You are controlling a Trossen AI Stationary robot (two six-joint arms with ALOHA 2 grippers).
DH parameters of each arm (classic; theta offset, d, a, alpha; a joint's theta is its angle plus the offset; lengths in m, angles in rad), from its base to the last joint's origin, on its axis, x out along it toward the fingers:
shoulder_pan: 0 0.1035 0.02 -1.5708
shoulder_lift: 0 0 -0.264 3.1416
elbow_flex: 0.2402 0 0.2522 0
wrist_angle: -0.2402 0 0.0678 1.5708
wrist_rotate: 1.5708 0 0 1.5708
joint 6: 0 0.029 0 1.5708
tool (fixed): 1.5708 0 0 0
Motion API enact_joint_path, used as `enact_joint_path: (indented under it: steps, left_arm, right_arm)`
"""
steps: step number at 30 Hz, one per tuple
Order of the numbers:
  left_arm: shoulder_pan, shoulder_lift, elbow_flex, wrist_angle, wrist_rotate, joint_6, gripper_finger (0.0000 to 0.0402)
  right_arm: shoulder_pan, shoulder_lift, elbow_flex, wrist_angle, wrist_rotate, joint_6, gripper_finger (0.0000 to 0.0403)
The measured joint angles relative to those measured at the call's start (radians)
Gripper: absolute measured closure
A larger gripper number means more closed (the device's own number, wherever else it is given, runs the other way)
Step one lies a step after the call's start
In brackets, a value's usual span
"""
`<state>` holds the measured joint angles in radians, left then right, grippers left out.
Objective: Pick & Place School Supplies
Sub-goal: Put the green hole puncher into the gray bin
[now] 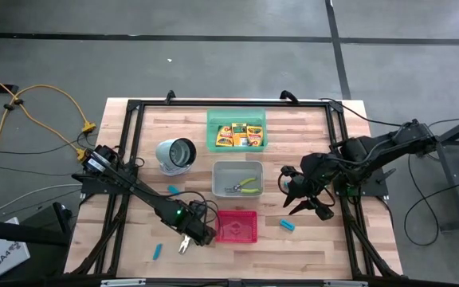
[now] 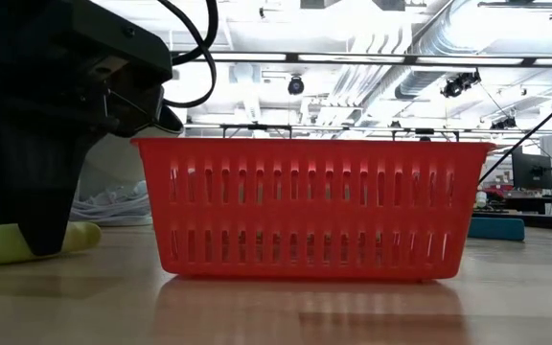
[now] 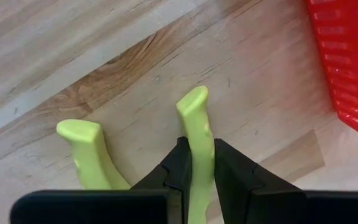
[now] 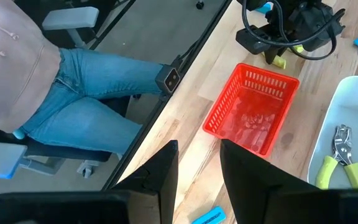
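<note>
Crayon boxes [image 1: 241, 134], lettering unreadable

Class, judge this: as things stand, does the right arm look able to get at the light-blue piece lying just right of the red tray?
Probably yes. The right gripper hangs part open well above the light-blue piece, with bare table between; the red tray sits off to the side.

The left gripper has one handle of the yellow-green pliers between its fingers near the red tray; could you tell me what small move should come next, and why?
Probably lift straight up. The left gripper is shut on one handle of the pliers, which lie low against the wooden table, beside the red tray; another pair lies in the grey tray.
</note>
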<state>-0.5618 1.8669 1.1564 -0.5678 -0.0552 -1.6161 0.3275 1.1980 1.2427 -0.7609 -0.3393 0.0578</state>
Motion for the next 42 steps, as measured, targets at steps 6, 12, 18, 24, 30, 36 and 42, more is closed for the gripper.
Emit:
enact_joint_path:
  steps: [6, 12, 18, 24, 30, 36, 42]
  left_arm:
    - [-0.001, -0.036, -0.004, 0.008, -0.037, 0.015, 0.0359]
    - [-0.005, -0.088, -0.003, 0.038, -0.084, 0.085, 0.0364]
    - [-0.006, -0.138, -0.002, 0.023, -0.078, 0.144, 0.0365]
    - [-0.004, -0.21, -0.002, -0.007, -0.078, 0.229, 0.0366]
    - [0.048, -0.284, -0.001, -0.025, -0.08, 0.372, 0.0366]
    - [0.142, -0.337, 0.001, -0.023, -0.081, 0.564, 0.0366]
    - [0.24, -0.352, 0.032, -0.024, -0.081, 0.8, 0.0367]
  right_arm:
    - [0.0, 0.0, 0.0, 0.0, 0.0, 0.0, 0.0292]
    - [0.0, 0.0, 0.0, -0.007, 0.0, 0.0, 0.0292]
    - [0.0, 0.0, 0.0, -0.033, 0.0, 0.0, 0.0292]
    - [0.0, 0.0, 0.0, -0.04, 0.0, 0.0, 0.0292]
    - [0.0, 0.0, 0.0, -0.046, 0.0, 0.022, 0.0292]
    - [0.0, 0.0, 0.0, -0.059, 0.0, 0.056, 0.0292]
    - [0.0, 0.0, 0.0, -0.075, 0.0, 0.107, 0.0292]
